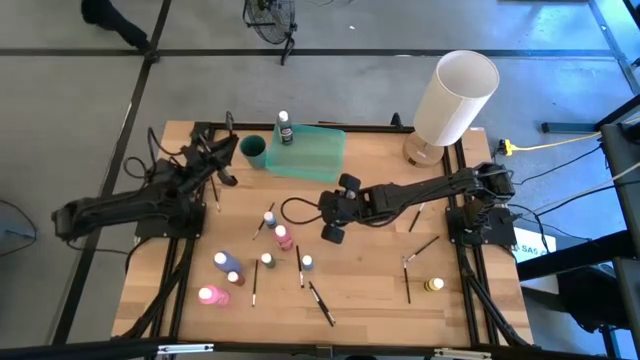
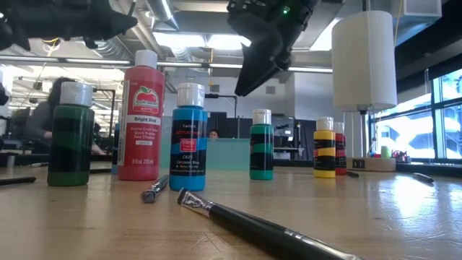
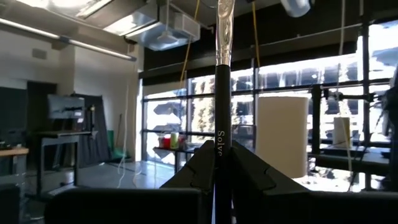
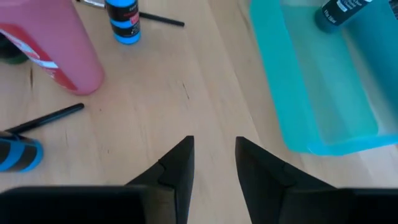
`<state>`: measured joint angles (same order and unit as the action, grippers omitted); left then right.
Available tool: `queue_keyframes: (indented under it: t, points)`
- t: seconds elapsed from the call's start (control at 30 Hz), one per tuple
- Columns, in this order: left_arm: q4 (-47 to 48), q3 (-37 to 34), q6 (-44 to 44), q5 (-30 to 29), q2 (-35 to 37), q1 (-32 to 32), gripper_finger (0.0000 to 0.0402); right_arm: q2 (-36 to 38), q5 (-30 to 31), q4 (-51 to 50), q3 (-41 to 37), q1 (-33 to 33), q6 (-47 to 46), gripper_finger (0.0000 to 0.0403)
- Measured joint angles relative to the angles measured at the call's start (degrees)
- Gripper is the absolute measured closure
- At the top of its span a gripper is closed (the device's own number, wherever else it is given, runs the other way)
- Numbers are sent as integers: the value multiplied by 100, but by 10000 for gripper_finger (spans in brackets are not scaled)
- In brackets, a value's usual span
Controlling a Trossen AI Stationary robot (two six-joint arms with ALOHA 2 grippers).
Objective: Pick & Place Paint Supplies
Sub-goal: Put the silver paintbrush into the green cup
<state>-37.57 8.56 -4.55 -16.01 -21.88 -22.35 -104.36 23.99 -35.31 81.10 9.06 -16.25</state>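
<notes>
My left gripper is up at the table's far left, beside a green cup, and is shut on a dark paintbrush. My right gripper hangs open over bare wood at mid-table, with nothing between its fingers. Several white-capped paint bottles stand upright on the table, among them a red one, a blue one and a yellow one. Loose brushes lie flat among them. One dark-green bottle stands in the translucent green tray. My left gripper pinches the paintbrush's dark handle between its two fingers. The brush lies along the fingers and sticks out past their tips, silver ferrule leading. It points toward the table's right, slanting upward, and is lifted clear of the table.
A big white cylindrical lamp stands at the far right corner, and the tray lies against the far edge. Black cables run along both sides of the table. There is free wood between the tray and the bottles.
</notes>
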Motion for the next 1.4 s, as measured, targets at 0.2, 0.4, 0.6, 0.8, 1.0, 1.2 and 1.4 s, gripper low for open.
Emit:
queue_keyframes:
  t: [0.2,0.4,0.6,0.8,1.0,1.2,1.4]
  points:
    - [-202,-354,597,781,0,-773,379,0,0,-4,-2,0,-2,283]
    - [-474,-472,1155,2375,-1,-1205,379,0,-2,436,-4,2,285,283]
    - [-657,-472,1553,3228,-1,-1209,379,0,-2,2023,-4,117,1488,284]
    - [-814,-472,1900,3514,-1,-859,379,0,-1,3794,-4,271,2774,283]
    - [-1440,-472,1966,3707,-223,111,379,0,-7,4938,-4,348,3304,283]
    - [-1548,-472,1208,3099,-662,1048,379,0,-542,5782,-4,351,3475,283]
    - [-2216,-472,776,2723,-1475,1700,379,0,-1281,6405,-4,308,3661,283]
